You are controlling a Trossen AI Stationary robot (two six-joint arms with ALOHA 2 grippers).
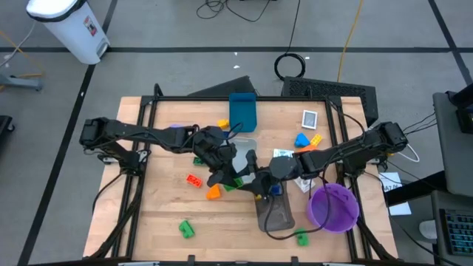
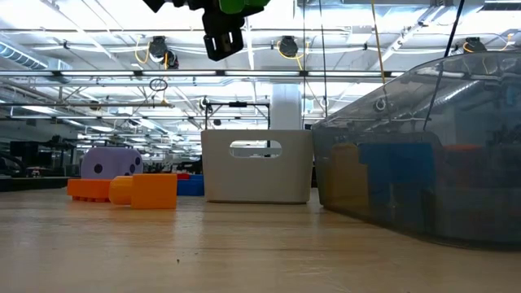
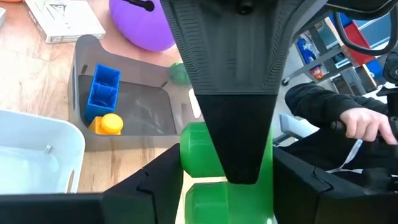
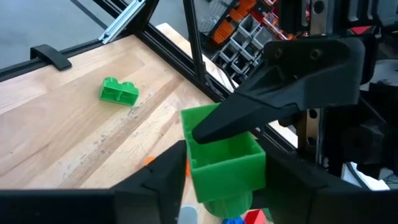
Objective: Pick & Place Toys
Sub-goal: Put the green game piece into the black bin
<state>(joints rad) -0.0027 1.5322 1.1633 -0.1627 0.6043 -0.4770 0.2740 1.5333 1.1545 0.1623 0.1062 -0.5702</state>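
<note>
A green brick (image 1: 238, 179) hangs in the air above the table's middle, between my two grippers. My left gripper (image 1: 225, 171) comes at it from the left and my right gripper (image 1: 260, 181) from the right; both are shut on it. In the left wrist view the brick (image 3: 199, 149) is half covered by one right finger (image 3: 230, 81). Other toys lie loose on the table: a red brick (image 1: 195, 179), an orange brick (image 1: 213, 192), green bricks (image 1: 185, 229) (image 1: 301, 236), and a purple die (image 2: 110, 161). My left gripper pinches the green brick between its two fingers, one of which (image 4: 249, 118) lies along the brick's upper face (image 4: 217, 134); the other is against the opposite face. The brick is lifted clear of the table. My right gripper has its two fingers close against the brick's two opposite side walls (image 4: 193, 165), crosswise to the left gripper's hold. It comes nearly level from the table's right side. The brick's open hollow side faces this wrist camera.
Below the grippers lies a grey tray (image 1: 277, 210) holding a blue brick (image 3: 102, 90) and a yellow one (image 3: 109, 124). A purple bowl (image 1: 334, 207) stands at the near right, a white tray (image 1: 240, 151) in the middle, a blue bin (image 1: 242, 111) behind. A person's hand (image 3: 364, 124) shows beyond the table.
</note>
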